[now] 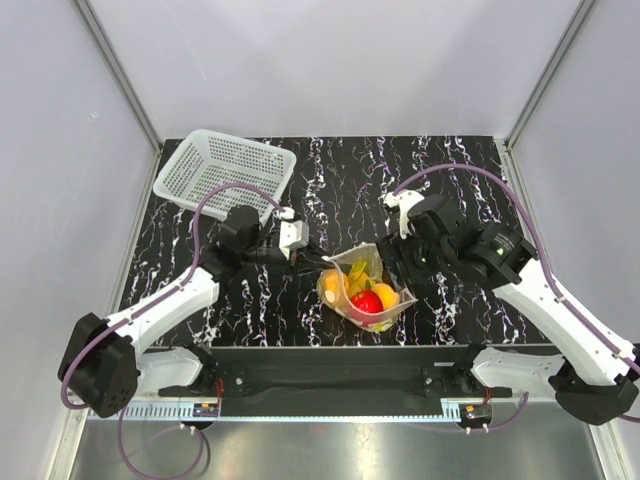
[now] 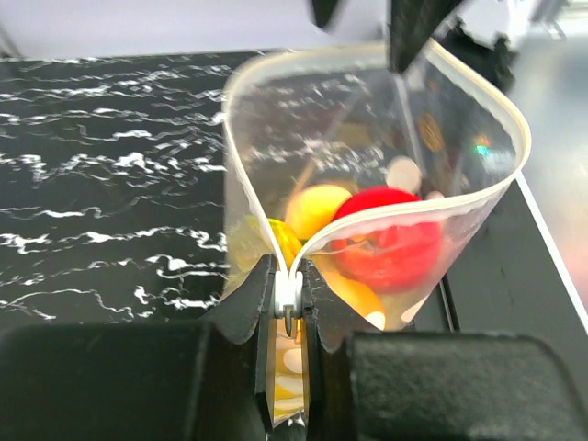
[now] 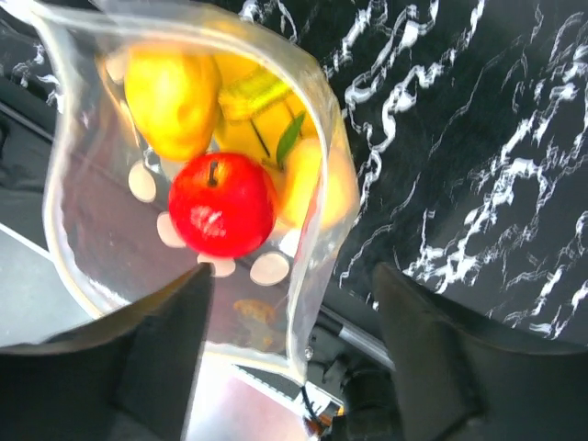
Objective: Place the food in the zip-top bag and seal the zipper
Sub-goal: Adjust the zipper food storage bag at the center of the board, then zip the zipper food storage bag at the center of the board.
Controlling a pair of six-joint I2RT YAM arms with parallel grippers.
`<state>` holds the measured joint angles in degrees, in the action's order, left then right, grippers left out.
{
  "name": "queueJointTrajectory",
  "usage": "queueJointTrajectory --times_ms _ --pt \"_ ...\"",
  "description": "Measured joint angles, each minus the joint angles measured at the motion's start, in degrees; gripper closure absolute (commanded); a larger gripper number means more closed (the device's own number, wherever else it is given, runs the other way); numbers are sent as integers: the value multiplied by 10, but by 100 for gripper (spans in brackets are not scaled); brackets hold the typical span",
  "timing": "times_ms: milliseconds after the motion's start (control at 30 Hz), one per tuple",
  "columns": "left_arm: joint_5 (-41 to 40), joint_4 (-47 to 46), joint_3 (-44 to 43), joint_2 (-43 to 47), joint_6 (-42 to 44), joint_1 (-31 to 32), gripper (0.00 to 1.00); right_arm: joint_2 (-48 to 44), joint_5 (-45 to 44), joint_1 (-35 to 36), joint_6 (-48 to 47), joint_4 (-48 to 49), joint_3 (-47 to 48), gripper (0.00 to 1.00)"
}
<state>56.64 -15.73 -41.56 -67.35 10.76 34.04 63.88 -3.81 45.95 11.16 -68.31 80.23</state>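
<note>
The clear zip-top bag [image 1: 362, 292] stands on the black marbled table with its mouth open in a loop. Inside are a red fruit [image 3: 220, 204], an orange fruit [image 3: 317, 184], a yellow-pink fruit [image 3: 170, 92] and the bananas [image 3: 257, 92]. My left gripper [image 1: 312, 262] is shut on the bag's left end, pinching the white slider [image 2: 288, 292] where the zipper [image 2: 441, 204] strips meet. My right gripper [image 1: 398, 270] is open at the bag's right end. In the right wrist view its jaws stand wide apart with the bag's wall [image 3: 308, 303] between them, touching neither finger.
A white perforated basket [image 1: 225, 170] lies tilted at the table's back left. The table's front edge and a metal rail [image 1: 340, 375] run just below the bag. Grey walls enclose the sides and back.
</note>
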Motion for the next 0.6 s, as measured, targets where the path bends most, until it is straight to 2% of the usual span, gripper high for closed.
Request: queueJointTrajectory --times_ms 67,333,600 --pt "11 24 0 0 26 0 99 -5 3 0 -10 22 0 0" --pt "23 72 -1 1 80 0 98 -4 66 0 -80 141 3 1" --pt "15 83 -1 16 92 0 98 99 136 0 -152 193 31 3"
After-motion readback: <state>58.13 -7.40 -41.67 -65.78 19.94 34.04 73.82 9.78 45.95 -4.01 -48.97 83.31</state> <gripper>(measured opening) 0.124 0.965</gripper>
